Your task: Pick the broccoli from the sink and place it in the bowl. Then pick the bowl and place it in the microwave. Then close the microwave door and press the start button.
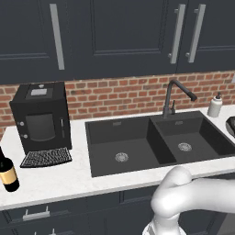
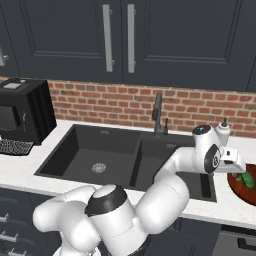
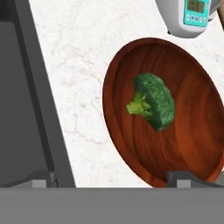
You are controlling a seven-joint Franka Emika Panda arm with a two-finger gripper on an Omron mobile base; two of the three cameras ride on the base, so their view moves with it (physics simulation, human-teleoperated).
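Broccoli [image 3: 153, 105] rests in the bowl [image 3: 197, 144] beside the sink [image 3: 26, 109].
Above the bowl, the gripper [image 3: 113, 178] hangs wide open, holding nothing.

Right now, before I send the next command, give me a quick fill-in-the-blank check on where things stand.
1. The broccoli lies inside the ____.
2. The bowl rests on the white marble counter, beside the dark ____.
3. The gripper hovers above the bowl with its jaws ____.
4. Past the bowl's far rim stands a white timer with a ____ face.

Missing words: bowl; sink; open; teal
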